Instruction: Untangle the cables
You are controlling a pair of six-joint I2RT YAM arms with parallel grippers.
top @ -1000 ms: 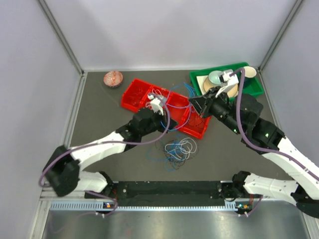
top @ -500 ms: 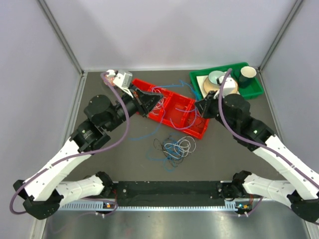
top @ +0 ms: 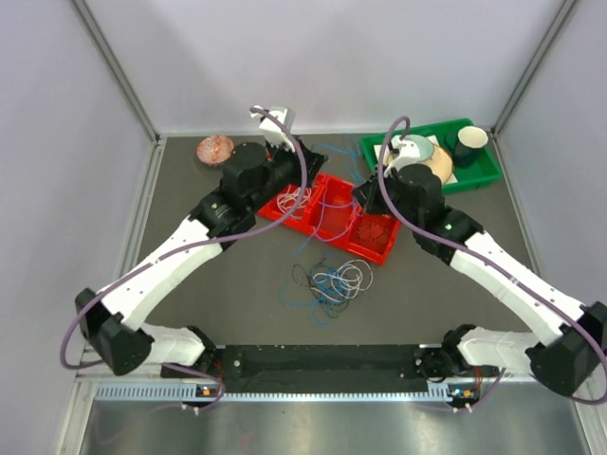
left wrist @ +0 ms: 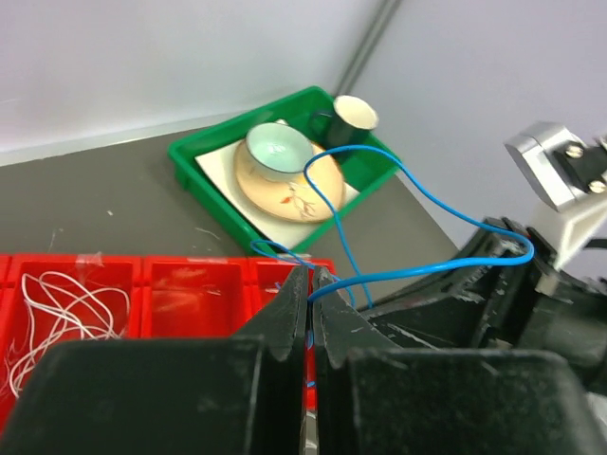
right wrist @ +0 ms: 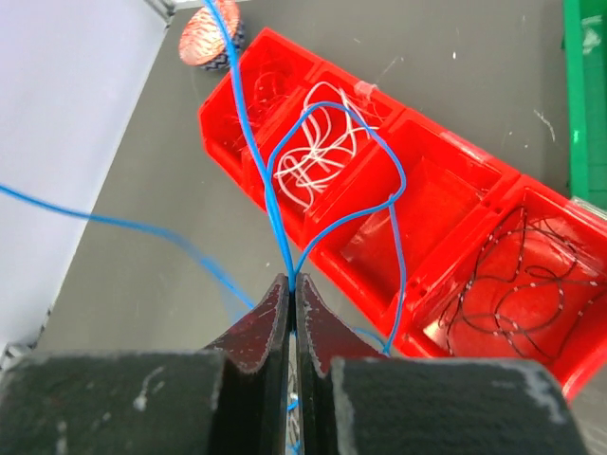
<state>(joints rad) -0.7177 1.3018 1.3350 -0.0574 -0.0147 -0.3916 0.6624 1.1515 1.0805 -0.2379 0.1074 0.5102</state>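
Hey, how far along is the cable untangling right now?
Done: white cables lie in one compartment of the red tray, and black cables lie in another.
In hand: the left gripper and the right gripper are each shut on a blue cable that seems to run between them.
Left: a tangle of white, blue and black wires lies on the table.

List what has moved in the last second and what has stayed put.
The left arm has lifted and moved back, its gripper now above the far edge of the red plastic compartment tray; the right arm has shifted slightly left. The left gripper and right gripper stay shut on a thin blue cable. The loose heap of cables, green plastic tray and pinkish bowl have not moved.
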